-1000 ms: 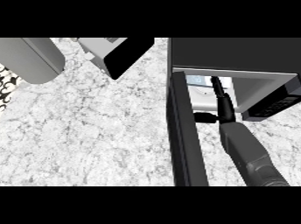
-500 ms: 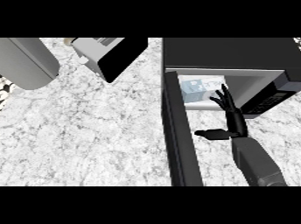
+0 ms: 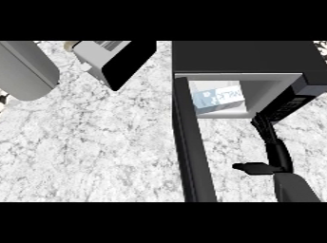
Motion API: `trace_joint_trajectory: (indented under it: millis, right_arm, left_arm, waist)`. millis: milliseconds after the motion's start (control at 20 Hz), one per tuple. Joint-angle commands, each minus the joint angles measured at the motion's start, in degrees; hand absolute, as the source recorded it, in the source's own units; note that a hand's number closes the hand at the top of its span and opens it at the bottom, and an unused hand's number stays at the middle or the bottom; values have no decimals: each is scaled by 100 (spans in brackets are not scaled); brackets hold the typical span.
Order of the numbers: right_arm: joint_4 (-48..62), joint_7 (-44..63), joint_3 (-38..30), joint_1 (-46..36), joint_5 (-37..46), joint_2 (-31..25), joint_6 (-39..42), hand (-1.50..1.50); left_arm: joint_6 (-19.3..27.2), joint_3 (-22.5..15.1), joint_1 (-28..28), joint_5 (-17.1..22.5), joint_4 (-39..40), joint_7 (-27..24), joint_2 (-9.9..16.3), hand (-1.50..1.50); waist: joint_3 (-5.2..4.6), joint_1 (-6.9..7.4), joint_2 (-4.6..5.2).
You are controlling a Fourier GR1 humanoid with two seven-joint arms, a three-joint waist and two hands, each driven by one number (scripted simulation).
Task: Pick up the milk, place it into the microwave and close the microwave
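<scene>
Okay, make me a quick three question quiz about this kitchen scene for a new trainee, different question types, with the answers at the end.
1. True or false: the white and blue milk carton lies inside the black microwave.
2. The microwave's black door is: A) shut, B) open, C) missing.
3. Fill in: the black right hand holds ____.

Key: 1 true. 2 B; it swings out toward the view's lower edge. 3 nothing; its fingers are straight, pointing toward the cavity, apart from the carton.
</scene>
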Motion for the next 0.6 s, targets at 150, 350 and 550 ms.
trace_joint_trajectory:
  millis: [150, 350, 550]
  right_arm:
    - [-693, -572, -36, 755, -273, -362, 611, 150]
    - [-1056, -269, -42, 1092, -444, -687, 942, 150]
    - [-1238, -116, -275, 1433, -859, -1048, 1359, -150]
  left_arm:
    - [-162, -461, -550, -425, 181, 515, 57, -150]
    - [-87, -643, -1618, -715, 1061, 1327, -551, -150]
    - [40, -682, -2170, -1180, 1180, 1706, -703, 150]
  waist:
    - [5, -28, 7]
    - [-2, -128, 9]
    - [5, -79, 16]
